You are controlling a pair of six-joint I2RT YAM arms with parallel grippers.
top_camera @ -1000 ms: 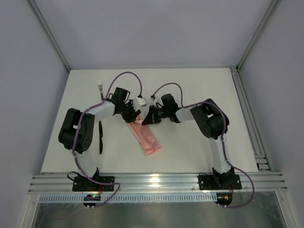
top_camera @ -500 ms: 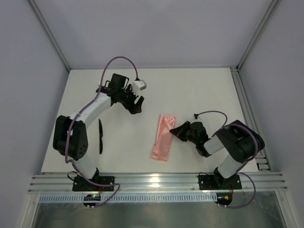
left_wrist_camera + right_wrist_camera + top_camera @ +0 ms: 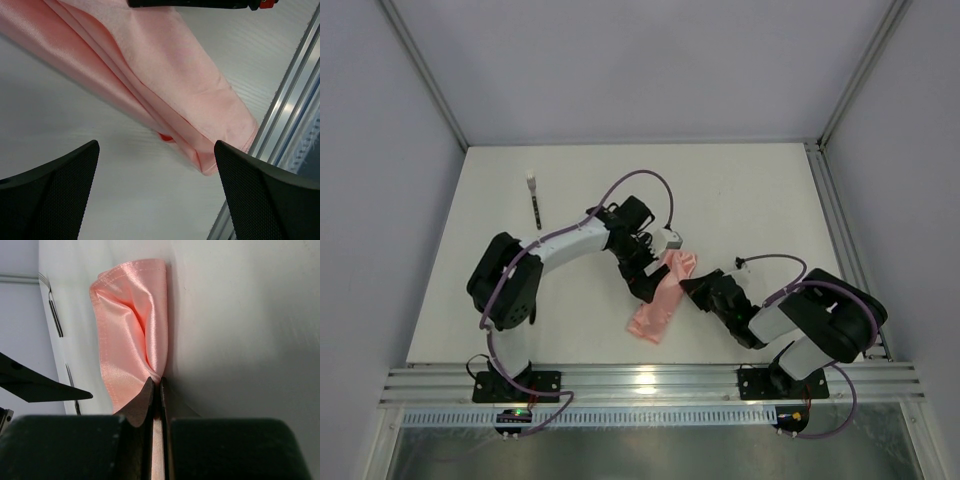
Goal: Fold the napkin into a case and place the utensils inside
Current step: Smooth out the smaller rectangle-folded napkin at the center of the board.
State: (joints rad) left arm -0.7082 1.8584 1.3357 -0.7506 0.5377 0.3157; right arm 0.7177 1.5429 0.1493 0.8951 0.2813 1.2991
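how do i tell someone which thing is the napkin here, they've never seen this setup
Start from the white table; near its middle front lies a long, narrow folded strip, the napkin. It is the only salmon-pink thing there, shiny and soft, and the right gripper is shut on one end of it.

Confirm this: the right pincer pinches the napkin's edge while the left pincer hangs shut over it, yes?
No, the left pincer is open wide over the napkin, as the left wrist view shows. The right pincer does pinch its edge.

I see my left pincer spread wide, the folded case lying flat on the desk ahead.
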